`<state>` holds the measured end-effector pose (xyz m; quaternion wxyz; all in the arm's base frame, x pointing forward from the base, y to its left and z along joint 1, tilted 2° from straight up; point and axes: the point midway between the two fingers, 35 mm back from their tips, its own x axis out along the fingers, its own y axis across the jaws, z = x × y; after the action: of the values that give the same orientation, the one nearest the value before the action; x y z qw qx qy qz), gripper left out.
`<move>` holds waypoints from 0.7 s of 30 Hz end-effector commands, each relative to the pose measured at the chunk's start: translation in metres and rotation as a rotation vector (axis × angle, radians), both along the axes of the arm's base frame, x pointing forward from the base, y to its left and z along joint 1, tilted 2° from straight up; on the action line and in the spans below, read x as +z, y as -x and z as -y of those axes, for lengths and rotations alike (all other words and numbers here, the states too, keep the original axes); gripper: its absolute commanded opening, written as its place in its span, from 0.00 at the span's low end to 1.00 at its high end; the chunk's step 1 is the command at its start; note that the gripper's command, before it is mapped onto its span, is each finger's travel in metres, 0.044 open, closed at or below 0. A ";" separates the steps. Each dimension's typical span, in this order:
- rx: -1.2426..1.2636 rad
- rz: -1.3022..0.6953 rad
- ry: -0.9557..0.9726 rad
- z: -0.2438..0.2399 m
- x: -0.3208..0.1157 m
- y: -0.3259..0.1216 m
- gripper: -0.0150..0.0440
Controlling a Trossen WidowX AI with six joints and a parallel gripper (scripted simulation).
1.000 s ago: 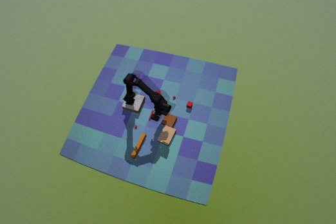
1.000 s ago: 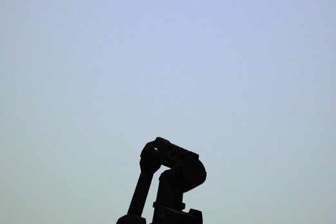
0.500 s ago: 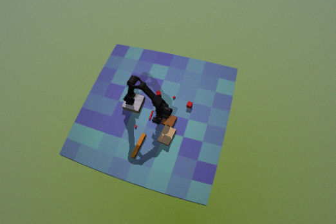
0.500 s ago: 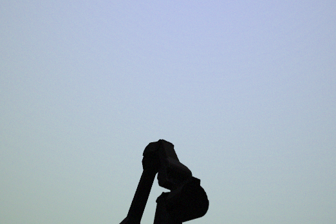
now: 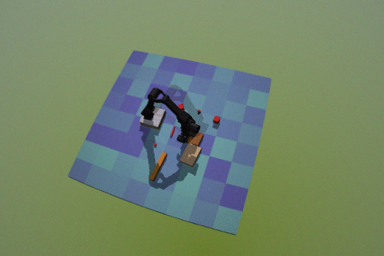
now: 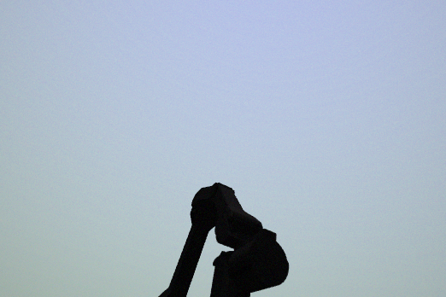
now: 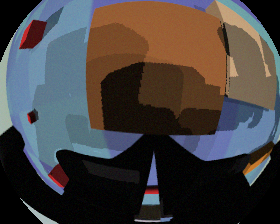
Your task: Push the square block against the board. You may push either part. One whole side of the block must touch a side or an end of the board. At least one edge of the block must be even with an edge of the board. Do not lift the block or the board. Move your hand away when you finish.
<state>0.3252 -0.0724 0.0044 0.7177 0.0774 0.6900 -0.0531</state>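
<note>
On the checkered mat [image 5: 235, 111], black arm [image 5: 173, 107] [image 6: 190, 257] is bent over, reaching toward the tan board [image 5: 188, 156] [image 7: 251, 70]. Brown square block [image 5: 196, 139] [image 7: 161, 45] is right beside the board, prob. v. close, can't tell if they touch. Gripper [image 5: 188, 136] [image 7: 155, 132] is by the block, fingers together w/ nothing btwn. Orange stick [image 5: 158, 166] [image 7: 258, 157] lies apart from both, red cube [image 5: 216, 119] [image 7: 33, 34] is off on the block's other side.
</note>
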 end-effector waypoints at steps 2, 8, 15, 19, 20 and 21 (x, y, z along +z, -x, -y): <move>-0.004 0.000 0.000 0.002 0.000 -0.009 0.25; -0.004 0.001 0.000 0.003 0.000 -0.019 0.25; -0.004 0.002 0.000 0.005 0.001 -0.030 0.25; -0.004 0.003 0.000 0.007 0.001 -0.036 0.25; -0.004 0.003 0.000 0.007 0.001 -0.038 0.25; -0.004 0.003 0.000 0.007 0.001 -0.037 0.25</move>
<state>0.3590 -0.0787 0.0064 0.7192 0.0770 0.6885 -0.0531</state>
